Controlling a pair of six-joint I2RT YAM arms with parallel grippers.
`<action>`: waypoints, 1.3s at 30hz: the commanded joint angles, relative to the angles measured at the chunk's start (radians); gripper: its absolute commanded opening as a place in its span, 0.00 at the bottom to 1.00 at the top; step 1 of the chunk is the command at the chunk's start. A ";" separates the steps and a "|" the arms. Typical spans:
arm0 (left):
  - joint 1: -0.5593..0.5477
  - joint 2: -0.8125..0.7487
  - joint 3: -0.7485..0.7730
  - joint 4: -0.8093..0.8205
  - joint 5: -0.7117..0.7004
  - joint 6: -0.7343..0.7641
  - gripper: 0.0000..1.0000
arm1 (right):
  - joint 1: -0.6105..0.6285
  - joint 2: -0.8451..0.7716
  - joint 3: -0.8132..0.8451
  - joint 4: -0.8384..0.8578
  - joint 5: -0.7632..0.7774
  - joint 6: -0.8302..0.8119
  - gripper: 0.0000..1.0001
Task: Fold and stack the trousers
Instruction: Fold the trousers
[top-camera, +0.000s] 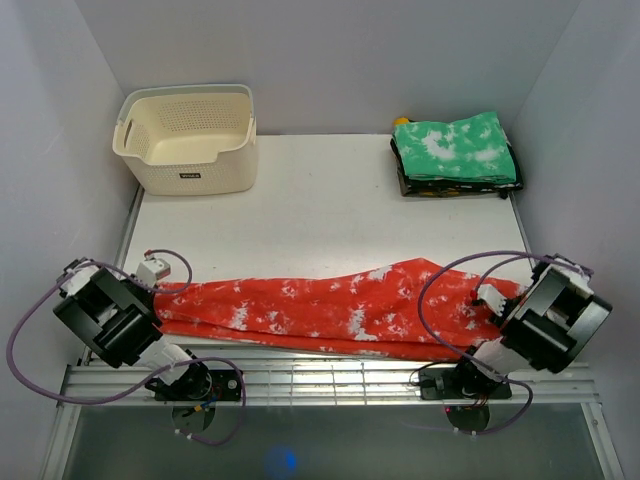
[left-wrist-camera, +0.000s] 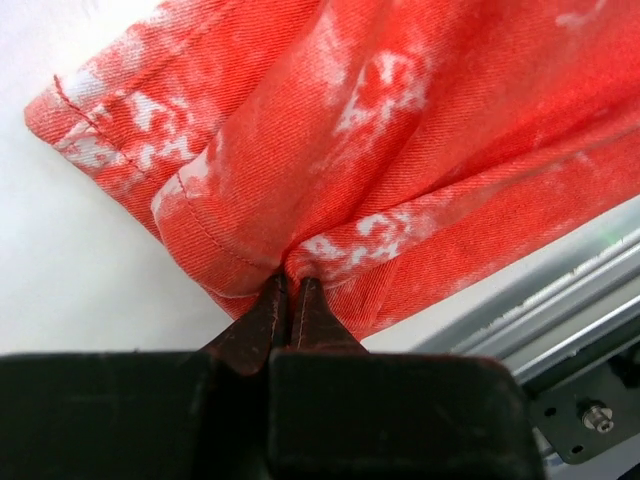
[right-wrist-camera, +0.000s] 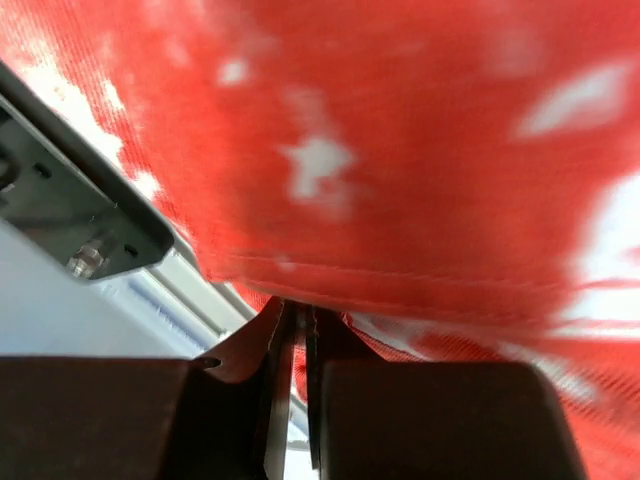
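Note:
The red-orange trousers (top-camera: 330, 308) with white blotches lie stretched left to right along the near edge of the table. My left gripper (top-camera: 150, 290) holds their left end; in the left wrist view its jaws (left-wrist-camera: 288, 285) are shut on a pinched fold of the trousers (left-wrist-camera: 400, 150) by the hems. At the trousers' right end is my right gripper (top-camera: 492, 308). There the jaws (right-wrist-camera: 297, 312) are shut on the cloth edge of the trousers (right-wrist-camera: 400, 150), which fills that view.
A cream plastic basket (top-camera: 188, 137) stands at the back left. A folded green cloth with white blotches (top-camera: 455, 150) sits on a dark folded piece at the back right. The metal rail (top-camera: 330, 380) runs along the table's near edge, under the trousers' lower border.

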 joint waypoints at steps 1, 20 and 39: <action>-0.138 0.107 0.022 0.218 -0.008 -0.274 0.00 | 0.094 0.186 0.168 0.187 -0.103 0.194 0.08; -0.263 0.428 0.666 0.108 0.093 -0.615 0.00 | 0.269 0.302 0.595 0.061 -0.166 0.345 0.08; -0.179 0.334 0.641 0.036 0.103 -0.422 0.00 | 0.193 0.149 0.367 0.153 -0.085 0.159 0.08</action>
